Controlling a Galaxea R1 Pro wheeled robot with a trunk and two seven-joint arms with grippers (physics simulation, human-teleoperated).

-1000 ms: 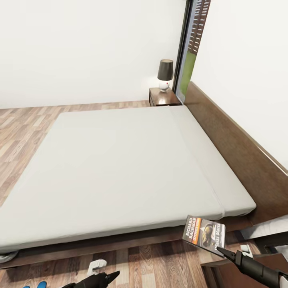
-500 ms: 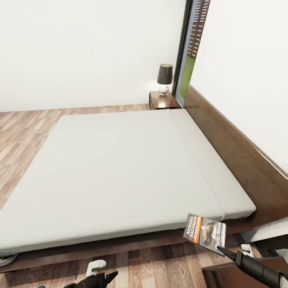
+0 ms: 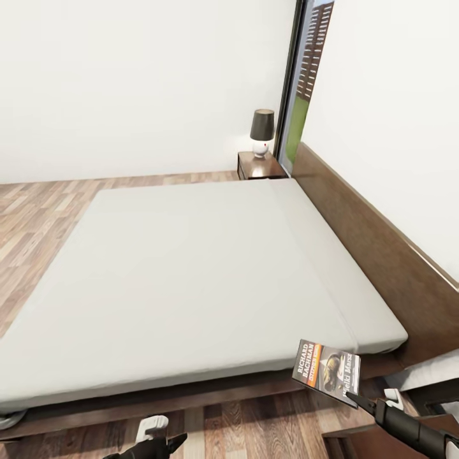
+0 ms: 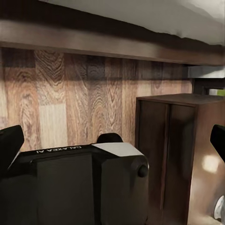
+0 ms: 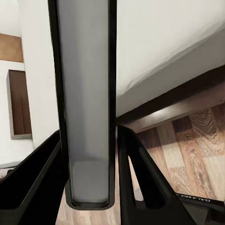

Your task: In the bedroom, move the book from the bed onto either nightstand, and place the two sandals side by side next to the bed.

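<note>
The book (image 3: 327, 373), dark with white lettering and an orange band, hangs in the air just off the bed's near corner, and my right gripper (image 3: 352, 400) is shut on its lower edge. In the right wrist view the book (image 5: 86, 103) stands edge-on between the two fingers (image 5: 140, 178). The bed (image 3: 191, 268) has a bare off-white mattress. One nightstand (image 3: 260, 166) stands at its far corner, and another nightstand (image 3: 350, 441) sits below the book. My left gripper (image 3: 167, 441) hangs low, open and holding nothing, with its fingertips (image 4: 9, 145) wide apart. The sandals are out of view.
A black-shaded lamp (image 3: 262, 132) stands on the far nightstand, beside a tall window (image 3: 306, 76). The dark headboard (image 3: 376, 255) runs along the right wall. In the left wrist view, the near nightstand (image 4: 173, 150) stands on wood floor (image 4: 84, 93) below the bed frame (image 4: 93, 42).
The whole head view has shifted, so the bed and lamp sit lower in the picture. A bit of blue at the bottom left edge has left the frame. The book stays held.
</note>
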